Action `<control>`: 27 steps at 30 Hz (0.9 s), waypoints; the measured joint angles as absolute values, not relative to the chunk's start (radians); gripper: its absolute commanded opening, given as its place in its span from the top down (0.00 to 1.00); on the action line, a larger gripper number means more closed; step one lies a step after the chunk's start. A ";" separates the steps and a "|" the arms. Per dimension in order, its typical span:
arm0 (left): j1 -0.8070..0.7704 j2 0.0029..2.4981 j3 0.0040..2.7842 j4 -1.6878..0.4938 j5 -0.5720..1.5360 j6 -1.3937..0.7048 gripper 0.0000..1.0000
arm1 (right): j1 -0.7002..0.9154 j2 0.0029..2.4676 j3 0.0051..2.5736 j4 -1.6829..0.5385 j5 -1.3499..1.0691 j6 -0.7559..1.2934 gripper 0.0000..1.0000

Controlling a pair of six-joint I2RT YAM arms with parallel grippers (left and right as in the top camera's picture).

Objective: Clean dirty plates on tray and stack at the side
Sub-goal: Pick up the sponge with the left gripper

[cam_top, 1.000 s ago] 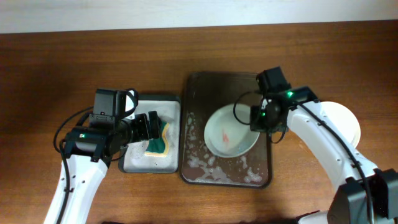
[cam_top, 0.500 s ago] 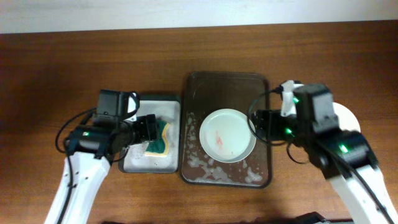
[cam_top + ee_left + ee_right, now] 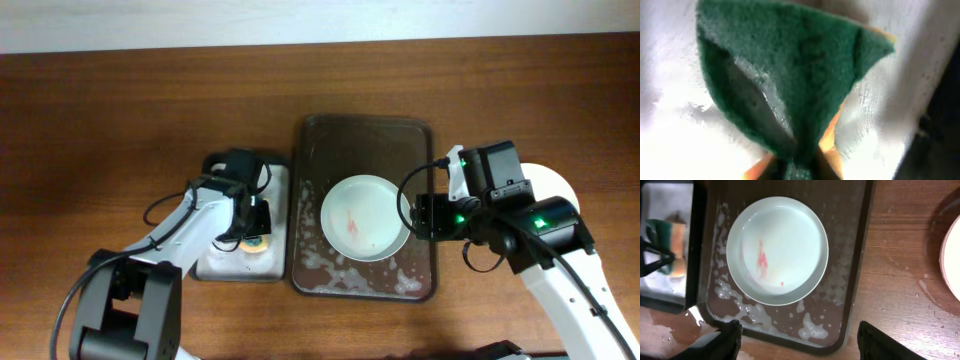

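Note:
A pale-mint plate [image 3: 365, 218] with a red smear lies flat in the dark brown tray [image 3: 340, 140], among patches of foam. My right gripper [image 3: 418, 215] hangs open just right of the plate, holding nothing. In the right wrist view the plate [image 3: 777, 250] lies well ahead of the spread fingertips [image 3: 720, 342]. My left gripper [image 3: 252, 226] is down in the small grey-white tray [image 3: 215, 262], shut on the green-yellow sponge [image 3: 790, 75], which bunches between its jaws. A white plate [image 3: 562, 190] sits on the table at the right, partly hidden by my right arm.
Wet foam lies along the brown tray's near edge [image 3: 810, 330]. The sponge tray stands directly left of the brown tray. Water spots mark the wood between the brown tray and the side plate [image 3: 952, 255].
The right gripper let go of the tilted plate, which now lies flat, and drew back to the right. The left gripper dropped onto the sponge and closed on it.

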State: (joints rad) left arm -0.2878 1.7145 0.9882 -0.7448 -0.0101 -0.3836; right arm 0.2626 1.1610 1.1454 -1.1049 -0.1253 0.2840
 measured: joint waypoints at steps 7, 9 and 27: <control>-0.288 1.687 1.010 -0.667 -0.117 -0.388 0.72 | 0.263 1.277 1.145 -1.147 -0.125 0.284 0.30; -0.288 1.685 0.957 -0.584 -0.114 -0.385 0.80 | 0.263 1.313 1.145 -1.151 -0.126 0.284 0.30; -0.289 1.611 1.349 -0.951 0.038 -0.323 1.00 | 0.263 1.444 0.852 -0.664 -0.122 0.261 0.59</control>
